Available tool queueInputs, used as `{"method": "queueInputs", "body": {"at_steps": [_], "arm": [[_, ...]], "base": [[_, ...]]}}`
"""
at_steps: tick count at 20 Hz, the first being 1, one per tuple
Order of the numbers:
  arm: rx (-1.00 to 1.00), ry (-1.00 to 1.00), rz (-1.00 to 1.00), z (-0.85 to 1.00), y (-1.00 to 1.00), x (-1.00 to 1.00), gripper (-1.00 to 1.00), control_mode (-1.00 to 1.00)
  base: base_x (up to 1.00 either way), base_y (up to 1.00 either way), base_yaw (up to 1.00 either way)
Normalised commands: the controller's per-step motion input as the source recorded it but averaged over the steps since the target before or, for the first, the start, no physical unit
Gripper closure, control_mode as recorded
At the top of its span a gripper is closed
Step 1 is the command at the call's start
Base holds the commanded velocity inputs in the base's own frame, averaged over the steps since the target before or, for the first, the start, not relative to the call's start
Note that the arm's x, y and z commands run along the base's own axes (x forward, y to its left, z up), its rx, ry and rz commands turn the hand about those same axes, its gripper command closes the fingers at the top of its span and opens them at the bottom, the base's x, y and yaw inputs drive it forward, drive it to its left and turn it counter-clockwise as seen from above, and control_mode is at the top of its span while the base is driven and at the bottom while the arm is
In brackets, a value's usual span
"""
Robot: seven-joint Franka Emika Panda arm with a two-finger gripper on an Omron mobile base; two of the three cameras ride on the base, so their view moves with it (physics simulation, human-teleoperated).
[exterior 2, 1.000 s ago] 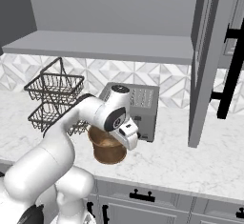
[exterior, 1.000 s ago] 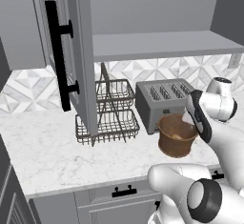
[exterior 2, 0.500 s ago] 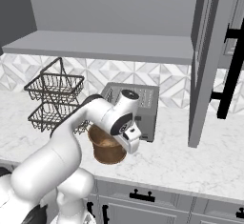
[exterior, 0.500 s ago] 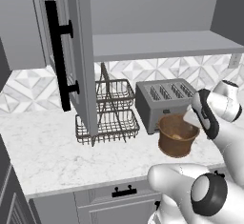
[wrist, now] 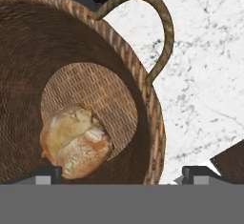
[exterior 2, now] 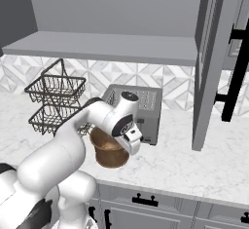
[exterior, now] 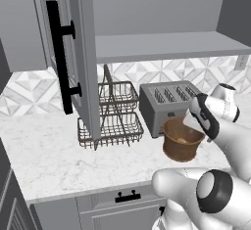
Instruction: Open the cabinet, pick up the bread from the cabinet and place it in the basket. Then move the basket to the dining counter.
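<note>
Right, cabinet (exterior: 73,53) door is swung open for access, shelf bare. Basket (exterior: 181,141) sits on the table (exterior: 59,160) by the toaster (exterior: 164,102); bread (wrist: 76,140) lies inside. Pincer (wrist: 121,173) hovers above the rim, fingers apart, probably straddling it for a grasp.

The basket (exterior: 181,141) stands just in front of the toaster (exterior: 169,104), with the wire rack (exterior: 113,121) near. The open cabinet door (exterior: 73,53) hangs above the bare counter (exterior: 59,158).

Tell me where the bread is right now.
The bread lies on the bottom of the basket, which stands on the counter just in front of the toaster.
</note>
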Motion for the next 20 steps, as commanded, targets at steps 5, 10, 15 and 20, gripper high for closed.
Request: {"method": "queueInputs", "body": {"at_steps": [5, 10, 15, 20], "arm": [[-0.04, 0.00, 0.00, -0.49, 0.01, 0.00, -1.00, -1.00], [-0.03, 0.00, 0.00, -0.44, 0.04, 0.01, -1.00, -1.00], [0.00, 0.00, 0.00, -0.11, 0.15, 0.00, -1.00, -1.00], [0.00, 0.01, 0.00, -0.14, 0.36, 0.00, 1.00, -1.00]], "base": [[0.00, 0.00, 0.00], [0.00, 0.00, 0.00], [0.00, 0.00, 0.00], [0.00, 0.00, 0.00]]}}
